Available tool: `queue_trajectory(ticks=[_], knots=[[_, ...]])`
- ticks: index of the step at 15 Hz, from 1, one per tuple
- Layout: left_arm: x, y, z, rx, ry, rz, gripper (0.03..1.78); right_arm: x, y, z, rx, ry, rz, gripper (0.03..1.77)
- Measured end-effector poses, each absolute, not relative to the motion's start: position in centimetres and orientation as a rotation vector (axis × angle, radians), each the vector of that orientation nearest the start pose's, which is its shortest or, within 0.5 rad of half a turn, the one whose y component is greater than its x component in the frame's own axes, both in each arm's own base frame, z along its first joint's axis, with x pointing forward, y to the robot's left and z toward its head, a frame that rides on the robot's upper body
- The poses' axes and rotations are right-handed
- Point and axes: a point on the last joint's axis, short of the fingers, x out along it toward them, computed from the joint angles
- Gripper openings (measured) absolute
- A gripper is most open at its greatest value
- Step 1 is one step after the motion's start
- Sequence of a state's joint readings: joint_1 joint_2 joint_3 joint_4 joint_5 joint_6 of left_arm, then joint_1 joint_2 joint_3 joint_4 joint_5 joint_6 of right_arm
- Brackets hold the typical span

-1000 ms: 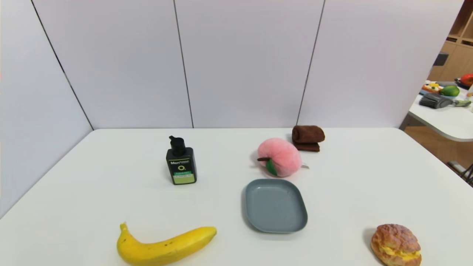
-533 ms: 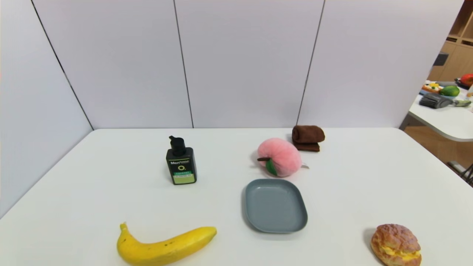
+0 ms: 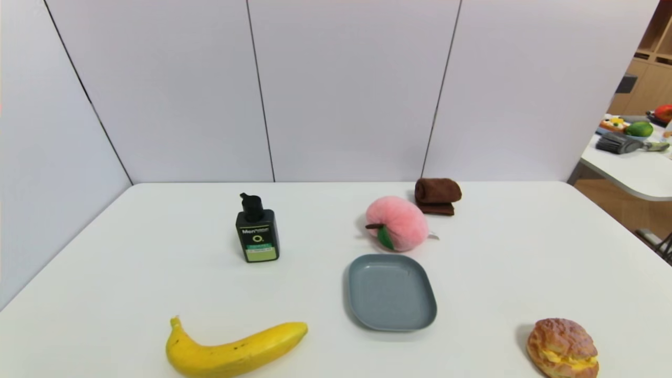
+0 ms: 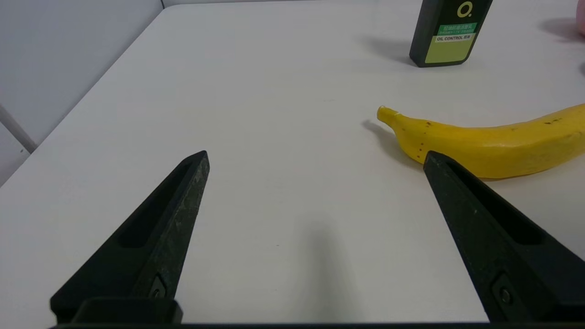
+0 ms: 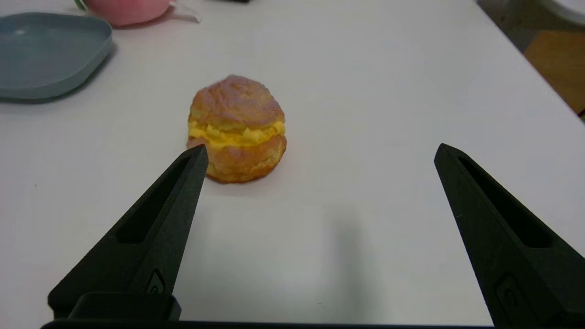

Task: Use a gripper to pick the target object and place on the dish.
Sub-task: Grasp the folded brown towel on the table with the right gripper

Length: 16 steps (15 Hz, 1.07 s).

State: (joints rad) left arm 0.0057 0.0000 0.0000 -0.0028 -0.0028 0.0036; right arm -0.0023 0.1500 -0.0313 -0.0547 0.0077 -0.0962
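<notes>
White bench (image 3: 315,294) lies beneath both spread, empty jaws; beyond the right gripper (image 5: 321,145), the dish (image 5: 45,55) is cut off, the left gripper (image 4: 316,155) hovering near a banana (image 4: 493,141).

Towel (image 3: 438,196): soft matt cloth, I see.
Dish (image 3: 392,292): smooth plastic, faint gloss.
Peach (image 3: 397,223): fuzzy plush.
Bun (image 3: 563,347): rough, crinkled crust.
My fingers (image 5: 137,228): matt black.

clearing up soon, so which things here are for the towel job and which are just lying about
For the job:
- brown towel
- grey-blue dish
- a gripper, left or right

Just lying about:
- pink plush peach
- black bottle
- banana
- cream bun
</notes>
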Motion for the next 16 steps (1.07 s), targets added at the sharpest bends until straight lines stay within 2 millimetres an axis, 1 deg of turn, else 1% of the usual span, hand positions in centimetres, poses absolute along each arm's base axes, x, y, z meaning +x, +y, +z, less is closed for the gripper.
queue_trajectory(ticks=[2,4,6,8,10,12,15,16], knots=[[-2.3,0.0,7.6,0.004,-0.003,0.002,1.69,-1.1,0.0,12.0,-0.124,-0.046,0.013,1.71],[-2.3,0.0,7.6,0.004,-0.003,0.003,1.69,-1.1,0.0,15.7,-0.136,-0.145,0.020,1.71],[-2.3,0.0,7.6,0.003,-0.003,0.003,1.69,-0.7,0.0,19.8,-0.140,-0.206,0.015,1.71],[-2.3,0.0,7.6,0.003,-0.003,0.003,1.69,0.3,0.0,24.0,-0.153,-0.246,0.004,1.71],[-2.3,0.0,7.6,0.003,-0.002,0.003,1.69,1.8,0.0,28.4,-0.178,-0.284,0.005,1.71],[-2.3,0.0,7.6,0.003,-0.003,0.003,1.69,3.8,0.3,32.4,-0.219,-0.314,0.015,1.71],[-2.3,0.0,7.6,0.003,-0.003,0.003,1.69,7.5,0.8,37.4,-0.311,-0.355,0.063,1.71],[-2.3,0.0,7.6,0.003,-0.003,0.003,1.69,8.7,1.0,38.7,-0.348,-0.359,0.082,1.71]])
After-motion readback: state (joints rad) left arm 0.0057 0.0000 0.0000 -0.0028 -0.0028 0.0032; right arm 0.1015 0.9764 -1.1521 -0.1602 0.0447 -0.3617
